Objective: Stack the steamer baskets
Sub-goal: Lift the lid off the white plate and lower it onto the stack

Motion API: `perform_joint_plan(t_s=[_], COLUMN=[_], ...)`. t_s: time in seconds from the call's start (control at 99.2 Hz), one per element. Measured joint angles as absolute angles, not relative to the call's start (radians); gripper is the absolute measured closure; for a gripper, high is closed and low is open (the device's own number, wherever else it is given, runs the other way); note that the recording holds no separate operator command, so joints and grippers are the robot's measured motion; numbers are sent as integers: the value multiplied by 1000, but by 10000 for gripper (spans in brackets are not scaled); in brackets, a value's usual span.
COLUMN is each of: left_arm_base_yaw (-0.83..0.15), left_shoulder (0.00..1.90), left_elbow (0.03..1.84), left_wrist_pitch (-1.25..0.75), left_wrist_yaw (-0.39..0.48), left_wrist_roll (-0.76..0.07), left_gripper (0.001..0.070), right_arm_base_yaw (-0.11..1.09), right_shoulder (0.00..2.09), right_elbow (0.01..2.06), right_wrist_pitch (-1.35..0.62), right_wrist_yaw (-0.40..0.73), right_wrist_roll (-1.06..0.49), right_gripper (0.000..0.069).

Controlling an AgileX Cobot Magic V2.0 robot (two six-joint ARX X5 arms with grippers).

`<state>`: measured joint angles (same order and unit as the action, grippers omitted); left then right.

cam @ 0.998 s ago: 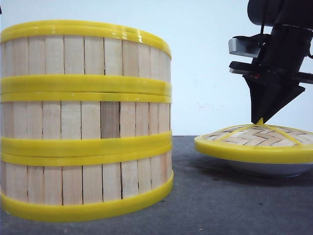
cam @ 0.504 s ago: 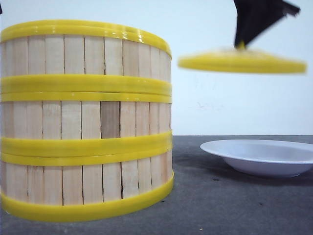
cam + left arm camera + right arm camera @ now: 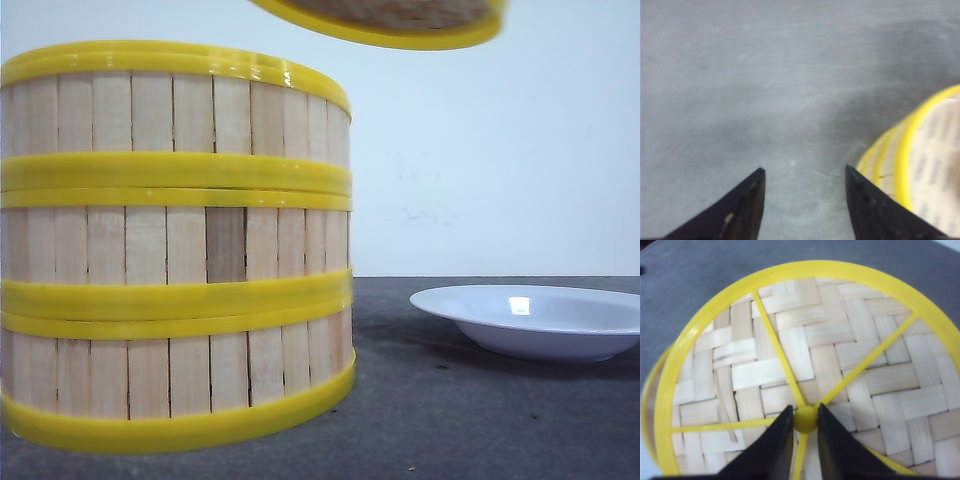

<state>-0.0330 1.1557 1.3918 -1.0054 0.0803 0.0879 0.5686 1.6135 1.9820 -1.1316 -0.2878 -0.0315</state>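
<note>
Right gripper pinches the lid knob; lid likely light, stiff, prone to swing; left gripper open, empty, beside baskets.

Right end effector pinches a knob; left end effector gapes apart, empty.

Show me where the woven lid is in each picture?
Front view: lid at the top edge, in the air above the basket stack.
Left wrist view: not in it.
Right wrist view: lid fills the picture, right gripper pinching its knob.
Shared landmark: the lid's yellow rim.
</note>
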Motion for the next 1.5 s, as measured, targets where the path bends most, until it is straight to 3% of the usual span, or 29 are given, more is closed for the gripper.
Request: perform_joint_plan(t_s=[0.676,1.503], left_arm_base_yaw=[-33,-33], left_shoulder=[1156,1156], left_elbow=[1392,1392], left_wrist_pitch=[-1006,-1007], left_wrist_yaw=[72,70], left_wrist_roll=[74,63], left_gripper=[410,410], right_arm_base_yaw=[792,870], right_shoulder=[1816,1855], right_elbow=[2130,2130], right_wrist_pitch=[-1204,-1200], right_wrist_yaw=[-281,-230], right_wrist_roll=[-72,-82], right_gripper=[639,639])
